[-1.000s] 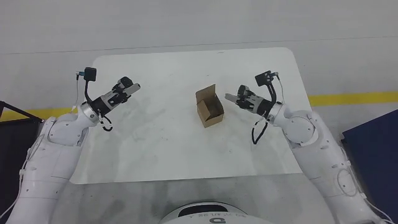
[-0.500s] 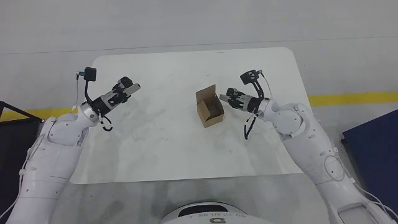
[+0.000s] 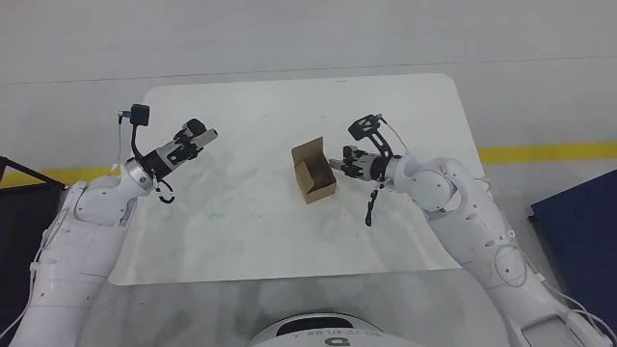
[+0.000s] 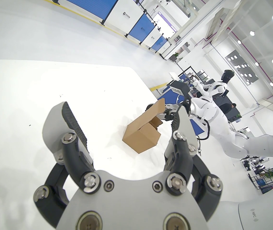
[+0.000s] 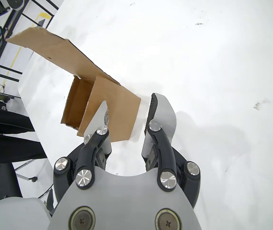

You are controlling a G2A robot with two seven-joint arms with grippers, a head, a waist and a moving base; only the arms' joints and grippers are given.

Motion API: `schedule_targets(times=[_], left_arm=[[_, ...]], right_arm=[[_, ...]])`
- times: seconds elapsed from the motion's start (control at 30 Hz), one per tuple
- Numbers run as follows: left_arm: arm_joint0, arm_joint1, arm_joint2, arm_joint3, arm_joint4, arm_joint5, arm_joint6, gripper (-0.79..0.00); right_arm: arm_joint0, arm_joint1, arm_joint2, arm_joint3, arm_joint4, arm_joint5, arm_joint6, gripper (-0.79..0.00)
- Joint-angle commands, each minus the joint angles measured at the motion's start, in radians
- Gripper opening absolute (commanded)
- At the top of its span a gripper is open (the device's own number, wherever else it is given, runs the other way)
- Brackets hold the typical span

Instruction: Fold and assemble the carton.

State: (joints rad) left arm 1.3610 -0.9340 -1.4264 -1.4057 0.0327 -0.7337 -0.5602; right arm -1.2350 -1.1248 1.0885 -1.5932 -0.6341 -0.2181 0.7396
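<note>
Right gripper [image 3: 339, 165], in the top view, sits against the side of the small brown cardboard carton [image 3: 313, 172] on the white table [image 3: 241, 226], while the left gripper [image 3: 202, 136] hangs well apart from the carton's opposite side. In the left wrist view the left gripper [image 4: 124, 111] is spread wide and holds nothing; the carton [image 4: 141, 135] stands beyond it with one tall flap raised. In the right wrist view the right gripper [image 5: 129, 101] is partly spread, not clamped, one finger [image 5: 99, 117] over the carton's [image 5: 119, 106] nearest flap and the other just outside its edge.
</note>
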Motion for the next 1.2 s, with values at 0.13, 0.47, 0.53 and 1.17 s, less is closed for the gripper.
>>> schedule_targets(times=[0.13, 0.47, 0.53, 1.17], left_arm=[[0.000, 0.000, 0.000, 0.000, 0.000, 0.000, 0.000, 0.000], [0.000, 0.000, 0.000, 0.000, 0.000, 0.000, 0.000, 0.000], [0.000, 0.000, 0.000, 0.000, 0.000, 0.000, 0.000, 0.000], [0.000, 0.000, 0.000, 0.000, 0.000, 0.000, 0.000, 0.000]], right_arm=[[-0.037, 0.006, 0.033, -0.035, 0.063, -0.074, -0.043, -0.391], [-0.043, 0.008, 0.053, 0.021, 0.142, -0.146, -0.090, -0.431], [-0.049, 0.010, 0.065, 0.034, 0.148, -0.163, -0.094, -0.431], [0.008, -0.002, -0.034, 0.028, 0.026, -0.049, -0.023, -0.449]])
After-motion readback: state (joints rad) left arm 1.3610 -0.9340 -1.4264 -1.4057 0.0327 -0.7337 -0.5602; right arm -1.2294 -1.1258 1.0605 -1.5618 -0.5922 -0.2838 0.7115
